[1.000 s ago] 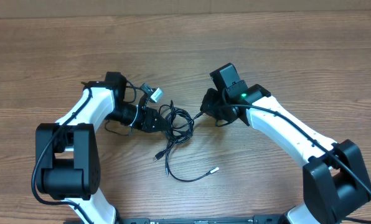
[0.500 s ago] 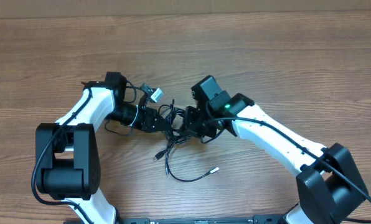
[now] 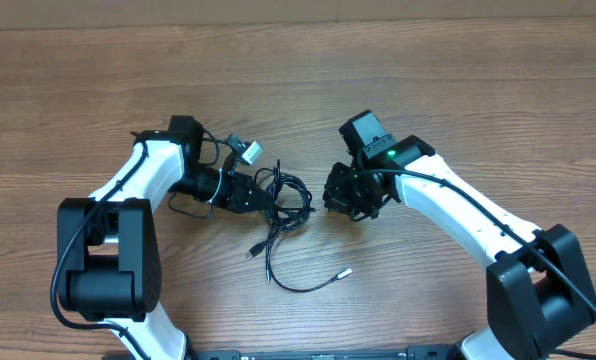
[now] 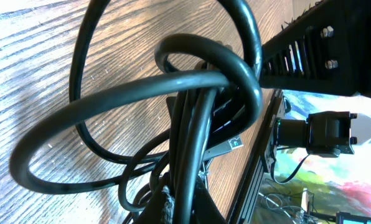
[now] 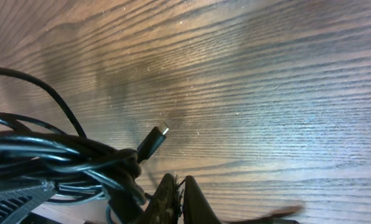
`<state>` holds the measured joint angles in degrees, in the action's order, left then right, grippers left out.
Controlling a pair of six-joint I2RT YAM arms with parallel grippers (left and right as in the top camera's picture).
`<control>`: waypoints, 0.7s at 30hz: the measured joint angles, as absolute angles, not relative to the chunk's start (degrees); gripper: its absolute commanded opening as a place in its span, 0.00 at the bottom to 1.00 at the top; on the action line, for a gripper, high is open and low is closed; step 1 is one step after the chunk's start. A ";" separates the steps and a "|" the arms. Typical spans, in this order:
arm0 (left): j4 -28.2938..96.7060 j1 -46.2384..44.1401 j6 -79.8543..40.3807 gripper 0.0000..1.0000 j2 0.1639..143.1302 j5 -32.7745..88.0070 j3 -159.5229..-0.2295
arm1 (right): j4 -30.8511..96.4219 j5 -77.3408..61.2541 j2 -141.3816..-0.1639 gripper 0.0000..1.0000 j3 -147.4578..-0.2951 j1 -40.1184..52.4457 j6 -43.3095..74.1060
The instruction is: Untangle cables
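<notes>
Wooden table (visibly grained), black cables tangled centrally

Overhead straight down on the whole table; both wrist views low, close on the shared cables.

**Black cables knotted between two arms**

Above the wooden table, the cables hang in a loose tangle. The left fingers are closed at its left edge; the right fingers are closed just beside its right edge. One strand curves down to a silvery tip; a small plug lies below the knot.
</notes>
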<state>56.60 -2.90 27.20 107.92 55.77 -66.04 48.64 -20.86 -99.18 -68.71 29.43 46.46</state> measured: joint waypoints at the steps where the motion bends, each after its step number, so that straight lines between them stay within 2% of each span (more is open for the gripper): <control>1: 56.62 -2.90 27.20 0.04 107.92 55.75 -66.04 | 48.60 -21.43 -99.18 0.04 -68.71 29.45 46.46; 9: 56.60 -2.90 27.20 0.04 107.92 55.75 -66.04 | 46.30 -31.24 -99.18 0.04 -68.71 30.17 46.46; 21: 56.60 -2.92 27.20 0.04 107.92 55.75 -66.04 | 52.18 -27.59 -99.18 0.04 -68.66 29.15 45.06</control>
